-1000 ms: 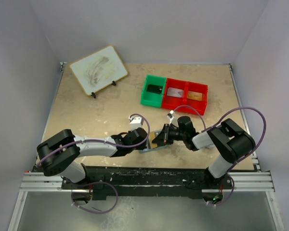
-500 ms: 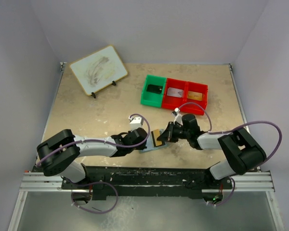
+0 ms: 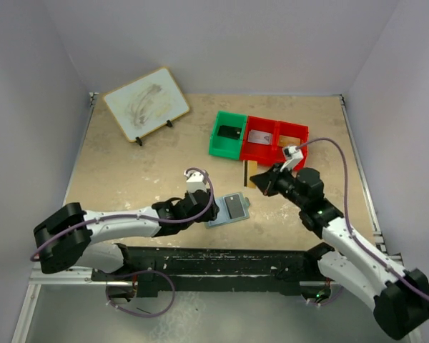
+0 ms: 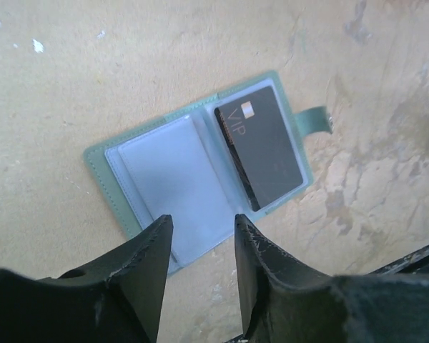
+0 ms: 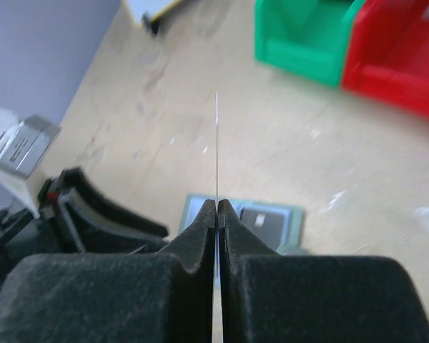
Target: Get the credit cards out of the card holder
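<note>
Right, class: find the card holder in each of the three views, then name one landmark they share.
Top external: card holder, just below centre.
Left wrist: centre, lying open beyond the left hand.
Right wrist: low centre, partly behind the right hand, shut on a thin card.
Shared landmark: the black card inside it.

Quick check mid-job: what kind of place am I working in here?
Probably a lab robot test cell: plain white walls box in the table, a metal mounting rail runs along its near edge, and coloured bins sit on it.
</note>
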Robot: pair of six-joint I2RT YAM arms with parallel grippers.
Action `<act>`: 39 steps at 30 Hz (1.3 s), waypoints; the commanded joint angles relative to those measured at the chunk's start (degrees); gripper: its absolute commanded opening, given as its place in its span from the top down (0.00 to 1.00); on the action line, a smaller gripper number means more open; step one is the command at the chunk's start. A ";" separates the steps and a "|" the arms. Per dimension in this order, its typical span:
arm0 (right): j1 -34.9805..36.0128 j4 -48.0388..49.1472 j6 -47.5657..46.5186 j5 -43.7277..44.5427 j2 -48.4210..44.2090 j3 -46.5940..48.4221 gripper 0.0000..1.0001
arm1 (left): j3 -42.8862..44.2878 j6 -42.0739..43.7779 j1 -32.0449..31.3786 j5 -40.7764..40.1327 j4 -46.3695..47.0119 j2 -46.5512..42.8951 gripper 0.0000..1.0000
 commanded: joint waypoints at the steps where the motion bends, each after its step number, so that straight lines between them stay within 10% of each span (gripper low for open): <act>1: -0.29 -7.92 -11.31 20.73 -6.80 4.68 1.00 | 0.81 1.02 -0.12 -4.76 -3.15 -4.95 0.59; 9: -2.47 -12.79 -28.18 37.98 6.85 19.07 1.00 | 0.42 0.72 -0.14 -6.05 -6.27 -7.70 0.53; 19: -15.64 -19.68 -25.75 32.82 22.97 29.94 1.00 | -0.94 0.80 -0.11 -7.62 -10.22 -13.53 0.51; 39: -16.26 -18.63 -31.66 18.87 41.80 38.42 1.00 | -1.67 0.71 -0.08 -10.15 -14.85 -18.16 0.49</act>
